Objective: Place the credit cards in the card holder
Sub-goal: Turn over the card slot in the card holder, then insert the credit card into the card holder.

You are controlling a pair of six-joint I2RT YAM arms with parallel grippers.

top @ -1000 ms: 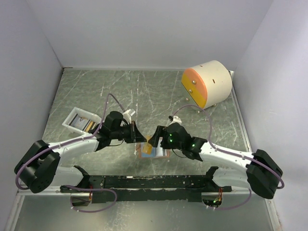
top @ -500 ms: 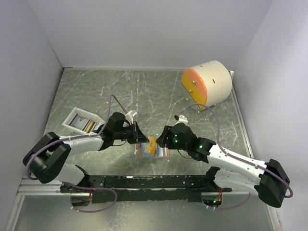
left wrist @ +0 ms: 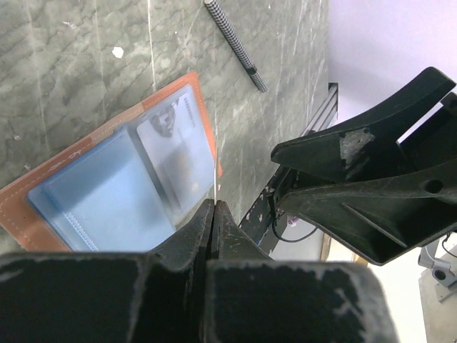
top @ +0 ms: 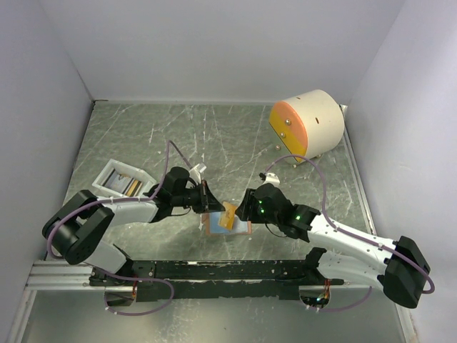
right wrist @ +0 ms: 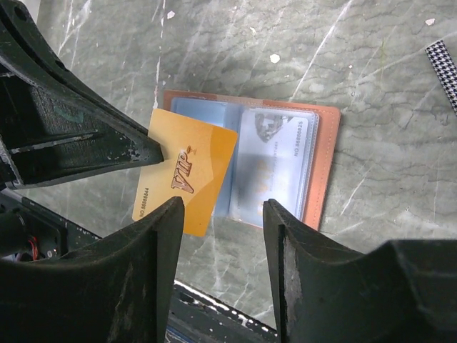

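Observation:
The card holder (top: 241, 229) lies open on the table, salmon-edged with clear blue-tinted pockets; it also shows in the left wrist view (left wrist: 203, 107) and the right wrist view (right wrist: 327, 164). A pale card (right wrist: 275, 168) sits in its right pocket. My left gripper (top: 211, 203) is shut on the corner of the orange card (right wrist: 187, 171), held tilted over the holder's left half (top: 228, 214). In the left wrist view the left gripper (left wrist: 213, 204) has its jaws pressed together on the card's thin edge. My right gripper (right wrist: 223, 236) is open and empty, just above and right of the card (top: 243, 207).
A white tray (top: 107, 171) with more cards stands at the left. A big cream cylinder with an orange face (top: 307, 123) lies at the back right. A thin black-and-white striped rod (left wrist: 234, 44) lies near the holder. The arms' base rail (top: 214, 270) runs along the near edge.
My left gripper has moved a little right and down with the orange card, over the holder. My right arm has swung its elbow toward the lower right, and its gripper stands slightly back from the card.

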